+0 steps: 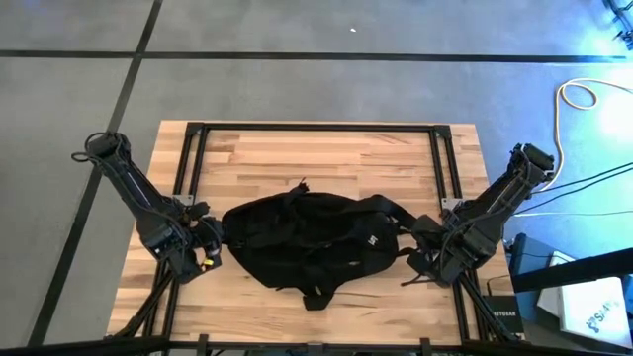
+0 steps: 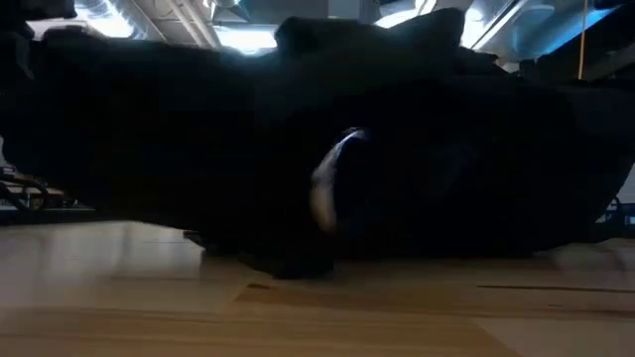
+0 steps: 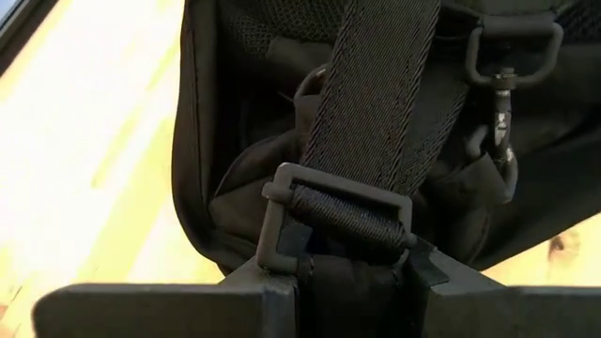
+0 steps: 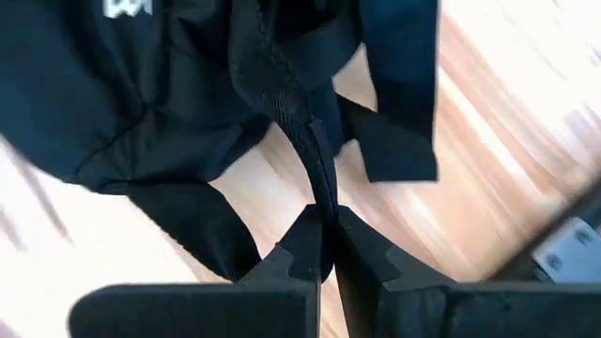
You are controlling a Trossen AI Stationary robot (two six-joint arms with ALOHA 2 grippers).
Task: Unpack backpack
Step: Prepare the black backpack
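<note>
Backpack (image 1: 307, 247) is lying mid-table (image 1: 297, 158), still unopened, w/ both arms gripping opposite ends: left gripper (image 3: 352, 272) pinching strap fabric by a buckle (image 3: 333, 211), right gripper (image 4: 327, 246) clamping a thin strap (image 4: 282, 89). Risk: straps slipping free, or bag dragging instead of opening.

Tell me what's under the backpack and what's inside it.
The backpack lies on the wooden table; only bare wood shows around it, and whatever is beneath it is covered. Its inside cannot be seen. The left claw and right claw each pinch a strap.
</note>
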